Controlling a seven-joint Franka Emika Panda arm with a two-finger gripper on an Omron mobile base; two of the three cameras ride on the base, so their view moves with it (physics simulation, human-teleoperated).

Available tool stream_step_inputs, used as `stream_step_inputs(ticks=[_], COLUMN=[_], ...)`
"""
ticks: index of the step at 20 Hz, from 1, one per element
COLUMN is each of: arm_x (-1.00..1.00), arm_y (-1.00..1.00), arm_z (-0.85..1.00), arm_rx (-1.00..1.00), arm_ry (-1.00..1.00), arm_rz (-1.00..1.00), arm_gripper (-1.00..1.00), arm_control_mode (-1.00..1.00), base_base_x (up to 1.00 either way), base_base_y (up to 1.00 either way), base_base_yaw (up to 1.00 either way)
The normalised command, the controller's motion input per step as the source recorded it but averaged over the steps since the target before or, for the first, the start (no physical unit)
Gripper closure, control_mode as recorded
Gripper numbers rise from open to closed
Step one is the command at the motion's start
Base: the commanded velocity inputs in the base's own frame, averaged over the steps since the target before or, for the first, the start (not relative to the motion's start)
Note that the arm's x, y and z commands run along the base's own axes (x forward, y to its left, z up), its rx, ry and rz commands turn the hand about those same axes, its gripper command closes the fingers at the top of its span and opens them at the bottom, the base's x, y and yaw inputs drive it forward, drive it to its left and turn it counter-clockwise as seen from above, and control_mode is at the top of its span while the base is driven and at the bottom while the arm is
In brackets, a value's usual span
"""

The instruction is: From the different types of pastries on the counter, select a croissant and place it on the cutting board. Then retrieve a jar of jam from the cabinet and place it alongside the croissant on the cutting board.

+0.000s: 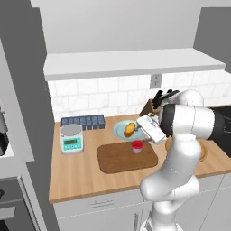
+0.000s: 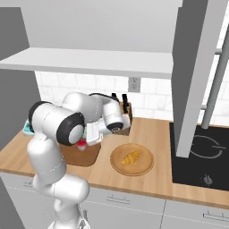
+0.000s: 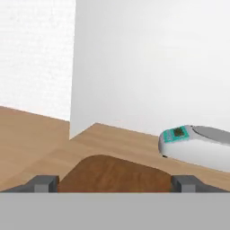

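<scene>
1. The claw is open, with its two tips wide apart and nothing between them, low over the board.
2. The jam jar stands on the board, just beside the hand.
3. The croissant lies on a round wooden plate, well apart from the board.
4. The bun sits on a blue plate behind the board.
5. A scale stands left of the board.
6. The arm hides part of the board in the right base view.
7. The arm bends over, with the hand pointing sideways toward the scale.
</scene>
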Motion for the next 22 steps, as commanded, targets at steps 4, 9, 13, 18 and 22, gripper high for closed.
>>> stream_step_inputs(ticks=[4,9,13,18,22], arm_x=[0.03,0.05,0.0,0.0,0.0], arm_y=[-0.02,-0.11,-0.26,-0.38,-0.57], arm_z=[0.0,0.04,0.3,0.19,0.0], arm_rx=[-0.29,-0.2,-0.08,-0.13,-0.17], arm_ry=[-0.45,-0.41,-0.29,-0.3,-0.39], arm_rz=[0.15,0.14,0.16,0.17,0.2], arm_gripper=[-1.0,-1.0,-1.0,-1.0,-1.0], arm_control_mode=[-1.0,-1.0,-1.0,-1.0,-1.0], base_base_x=[0.0,0.0,0.0,0.0,0.0], base_base_y=[0.0,0.0,0.0,0.0,0.0], base_base_yaw=[0.0,0.0,0.0,0.0,0.0])
